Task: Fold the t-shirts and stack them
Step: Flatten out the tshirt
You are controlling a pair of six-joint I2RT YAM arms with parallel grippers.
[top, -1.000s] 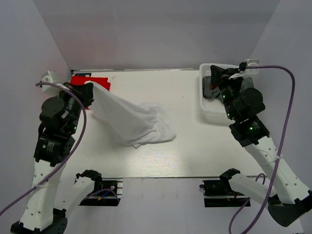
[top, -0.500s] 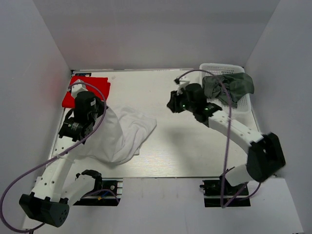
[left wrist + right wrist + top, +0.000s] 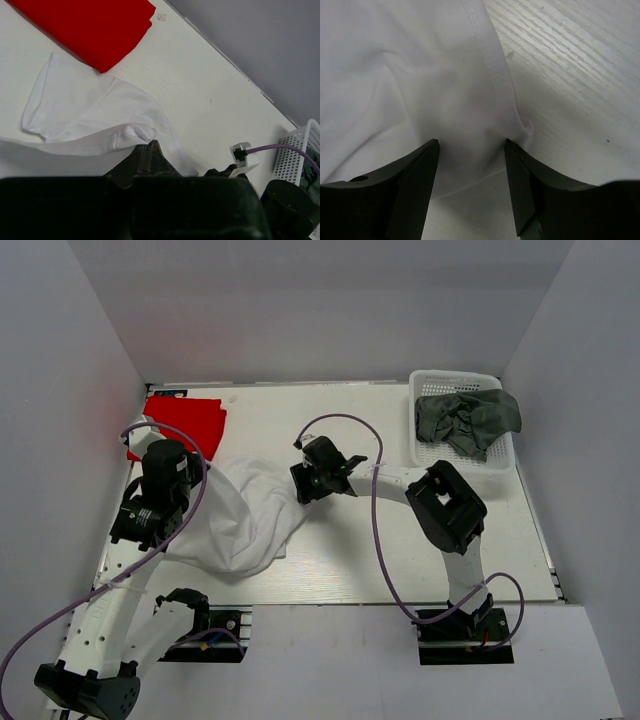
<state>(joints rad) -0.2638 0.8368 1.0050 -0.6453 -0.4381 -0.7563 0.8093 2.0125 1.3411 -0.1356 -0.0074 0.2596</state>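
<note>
- You have a white table point(image 3: 400, 550) filling the middle of the overhead view; its top shows a fine wood grain in the right wrist view point(image 3: 580, 65).
- Plain pale grey walls box you in: a back wall point(image 3: 320, 310), a left wall point(image 3: 50, 390) and a right wall point(image 3: 590, 390).
- Past the table's near edge you see a flat white surface point(image 3: 330, 660).
- Your light is soft and even, with a faint sheen on the tabletop.

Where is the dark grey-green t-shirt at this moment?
Top view, far right: the dark grey-green t-shirt lies crumpled in the white basket at the table's back corner, one part draped over its right rim.
</note>
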